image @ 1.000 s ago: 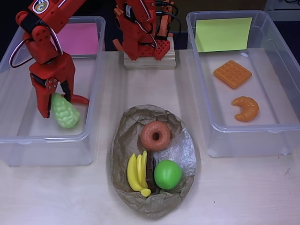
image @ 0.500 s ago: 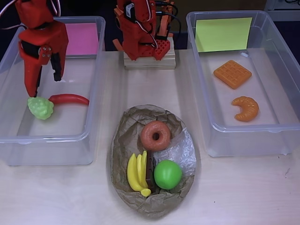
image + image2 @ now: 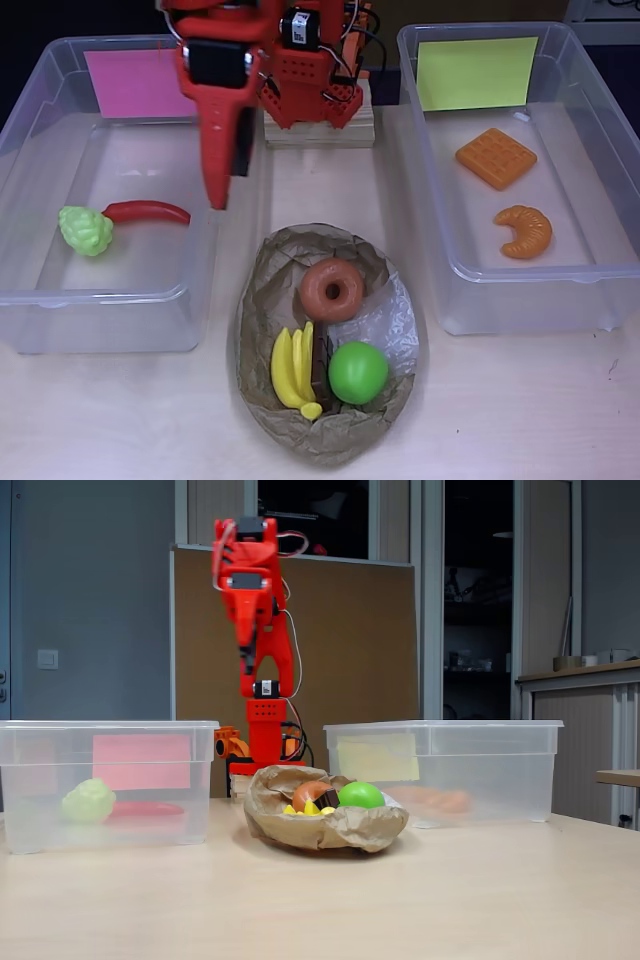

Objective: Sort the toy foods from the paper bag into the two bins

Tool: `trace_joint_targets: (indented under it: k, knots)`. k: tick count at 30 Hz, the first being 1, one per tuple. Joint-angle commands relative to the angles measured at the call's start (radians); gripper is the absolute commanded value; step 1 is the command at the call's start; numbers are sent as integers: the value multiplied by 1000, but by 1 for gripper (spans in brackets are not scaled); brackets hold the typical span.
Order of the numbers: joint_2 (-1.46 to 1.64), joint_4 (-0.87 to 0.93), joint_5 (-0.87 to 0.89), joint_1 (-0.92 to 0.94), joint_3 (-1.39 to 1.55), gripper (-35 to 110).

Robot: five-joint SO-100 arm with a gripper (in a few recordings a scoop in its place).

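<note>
Gripper [image 3: 222, 190] hangs empty with its jaws part open, high between the pink-labelled bin [image 3: 60, 290] and the paper bag [image 3: 262, 300], where the donut [image 3: 332, 288] lies flat, probably light, hard and slick, best pinched across its ring.

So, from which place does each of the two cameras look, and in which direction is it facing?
Overhead view: sits above the table, looks steeply down at a slant at the paper bag, the pink-label bin and the yellow-label bin; the red arm shows from above with its end effector.
Fixed view: stands low at the table's front edge, faces the arm's base; the arm stands raised.
Both share the bag, both bins, the grapes, the green apple and the arm.
</note>
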Motion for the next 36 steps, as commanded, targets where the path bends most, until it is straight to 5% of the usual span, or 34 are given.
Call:
trace_joint_targets:
  k: [1, 18, 36]
  knots:
    - [-51, -66, 110, -109, 40, 30]
    - [-538, -518, 399, -377, -52, 38]
    - [-744, -517, 436, -318, -176, 34]
